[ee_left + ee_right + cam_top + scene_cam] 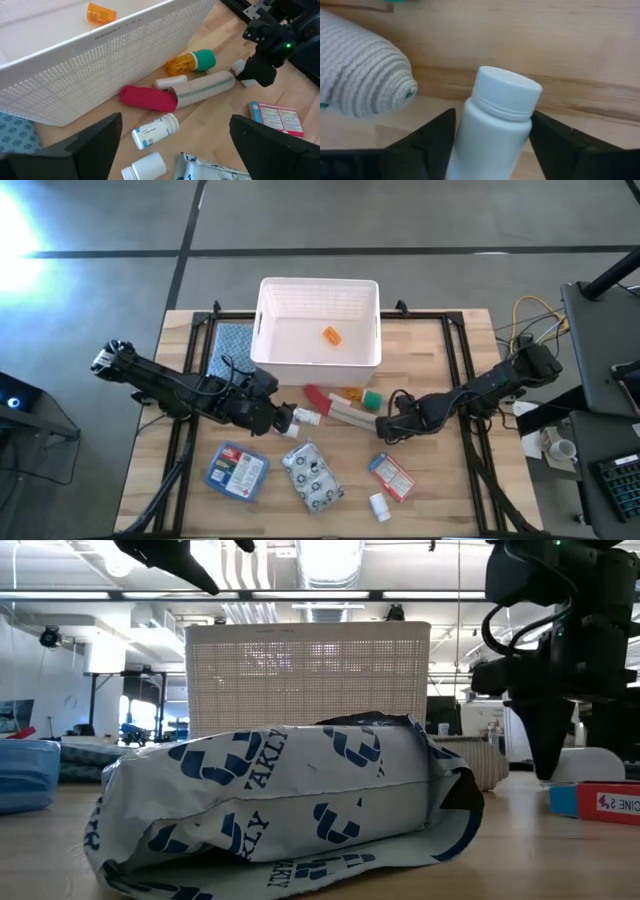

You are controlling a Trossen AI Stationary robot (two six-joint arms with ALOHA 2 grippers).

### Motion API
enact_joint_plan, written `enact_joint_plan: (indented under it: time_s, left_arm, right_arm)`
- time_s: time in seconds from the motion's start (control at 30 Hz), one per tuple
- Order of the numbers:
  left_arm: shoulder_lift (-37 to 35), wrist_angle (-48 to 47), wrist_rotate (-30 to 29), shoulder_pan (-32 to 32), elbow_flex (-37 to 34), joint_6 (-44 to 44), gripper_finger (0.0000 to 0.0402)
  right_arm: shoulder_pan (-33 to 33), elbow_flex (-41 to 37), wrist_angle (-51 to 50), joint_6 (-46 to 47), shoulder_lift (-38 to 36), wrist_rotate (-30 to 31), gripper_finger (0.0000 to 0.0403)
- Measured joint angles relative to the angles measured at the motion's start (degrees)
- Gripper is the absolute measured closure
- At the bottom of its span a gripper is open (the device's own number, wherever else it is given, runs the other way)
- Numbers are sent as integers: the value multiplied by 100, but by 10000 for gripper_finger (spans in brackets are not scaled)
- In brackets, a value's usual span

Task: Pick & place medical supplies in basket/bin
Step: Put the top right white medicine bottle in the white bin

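Note:
The white basket (268, 330) stands at the table's far middle with an orange vial (331, 335) inside. In front of it lie a red tube (148, 97), a cream knitted roll (205, 86), an orange vial with a green cap (192, 61) and two white pill bottles (155, 131). My left gripper (175, 150) hovers open above those bottles. My right gripper (385, 430) points down, shut on another white pill bottle (495, 125). Nearer lie a blue packet (237, 470), the spotted pouch (313, 477), a red-white packet (392, 476) and a small white bottle (380, 505). My right gripper pinches the white bottle's body (485, 145) just below the cap, one finger (430, 142) on each side. The fingers come from above, pointing down, and lie across the bottle. The bottle lies on its side on the wooden table, its cap (509, 89) away from the wrist.
A blue patterned cloth (232, 345) lies left of the basket. The cream roll's end (365, 75) sits close beside the held bottle. Black frame rails (460, 360) run along the table's sides. Cables and equipment stand beyond the right edge (530, 320).

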Motion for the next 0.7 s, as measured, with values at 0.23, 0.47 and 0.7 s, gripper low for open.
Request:
enact_joint_plan:
  time_s: [0.23,0.47,0.7]
  left_arm:
    - [0,0,-1,0,0,0,56]
    - [0,2,0,0,0,1,56]
    - [9,64,2,0,0,-189,56]
  right_arm:
    - [94,428,38,-850,-258,-302,244]
    - [124,1619,700,-3264,-1029,-201,233]
    - [-625,3446,683,-5518,-1218,2418,227]
